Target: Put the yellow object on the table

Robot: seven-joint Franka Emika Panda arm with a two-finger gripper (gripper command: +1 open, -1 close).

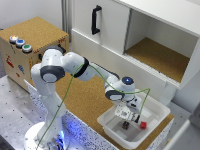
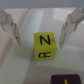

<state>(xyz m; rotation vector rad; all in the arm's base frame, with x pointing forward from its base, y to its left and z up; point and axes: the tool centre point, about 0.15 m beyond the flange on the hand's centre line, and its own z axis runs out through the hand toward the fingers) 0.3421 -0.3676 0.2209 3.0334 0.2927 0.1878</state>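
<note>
Reaching for the yellow block in the white tray.
Your gripper hangs released, fingers straddling it; lower, clench, then carry it to the table.

A white tray sat at the exterior view's lower right. Inside it lay a small red block and a small dark block (near each other). A wooden box with three buttons stood at the left. Behind was a white cabinet, its shelf brown, with a black handle.
</note>
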